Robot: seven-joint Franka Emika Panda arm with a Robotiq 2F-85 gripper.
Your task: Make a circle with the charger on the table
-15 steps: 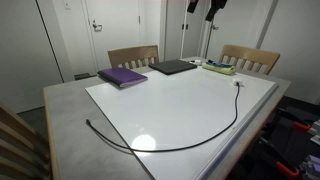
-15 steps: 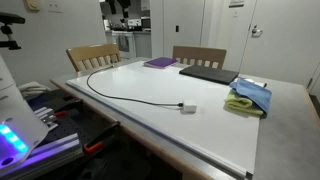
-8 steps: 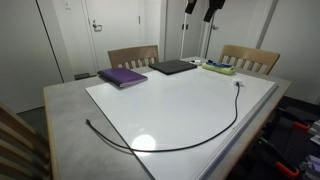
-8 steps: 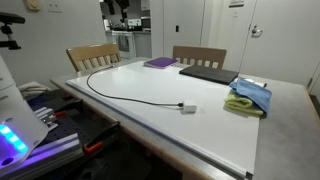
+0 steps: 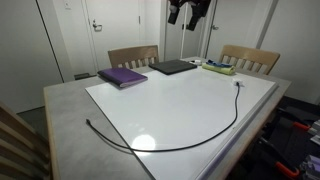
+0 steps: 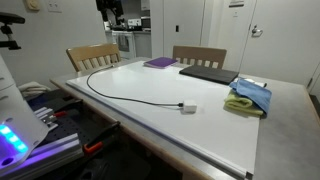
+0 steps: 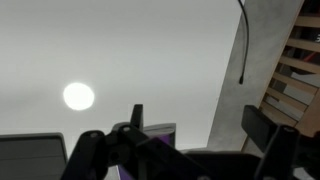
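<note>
Black charger cable (image 5: 170, 151) lies in a loose open curve across the white board on your counter (image 5: 66, 112). One end is near the grey border and the plug end is toward the opposite side. Your pincer (image 5: 187, 14) hangs high above the far side, well apart from the cable, jaws spread wide and empty. A purple book (image 5: 123, 76) and a laptop (image 5: 173, 67) rest beneath it.

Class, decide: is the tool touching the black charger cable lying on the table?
Apart. In an exterior view the tool hangs high above the table, while the charger lies flat on it, well below.
</note>
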